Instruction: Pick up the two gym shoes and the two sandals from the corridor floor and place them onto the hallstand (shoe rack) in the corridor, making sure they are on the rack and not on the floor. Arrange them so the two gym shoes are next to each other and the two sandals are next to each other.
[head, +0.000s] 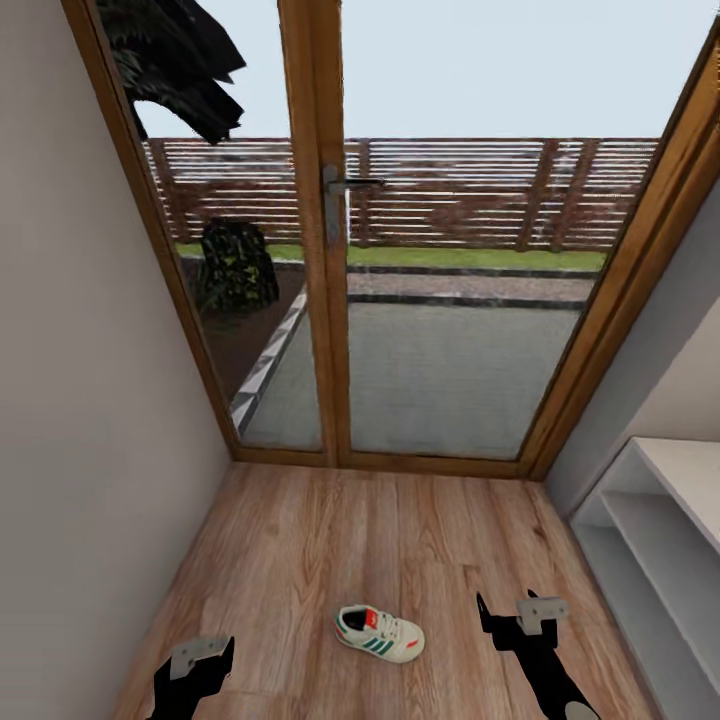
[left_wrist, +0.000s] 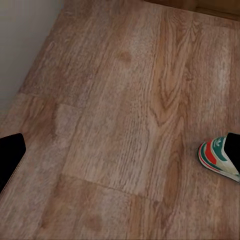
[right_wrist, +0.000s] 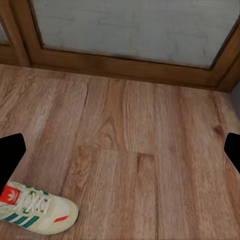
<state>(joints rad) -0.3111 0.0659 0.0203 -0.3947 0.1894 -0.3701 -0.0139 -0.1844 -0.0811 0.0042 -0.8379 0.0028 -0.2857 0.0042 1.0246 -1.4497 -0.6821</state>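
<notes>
Now one light, soft gym shoe (head: 380, 634) is best taken at its collar, both grippers' jaws seen spread and empty.

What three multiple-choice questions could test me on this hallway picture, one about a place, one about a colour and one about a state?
1. Where does the cream-white lace-up sneaker lie?
A. on the white shelf unit
B. on the wood-plank floor
C. outside on the patio

2. What colour are its side stripes?
A. green
B. blue
C. black

3. What state are the two pincers in?
A. both open, holding nothing
B. the left grips the sneaker
C. the right grips a sandal

Answers:
1. B: in the head view it rests on the light brown wood-plank floor, between the left pincer and the right pincer, apart from the white shelf unit.
2. A: green stripes show on its side.
3. A: each wrist view shows the dark fingers spread wide with nothing held between them.
</notes>
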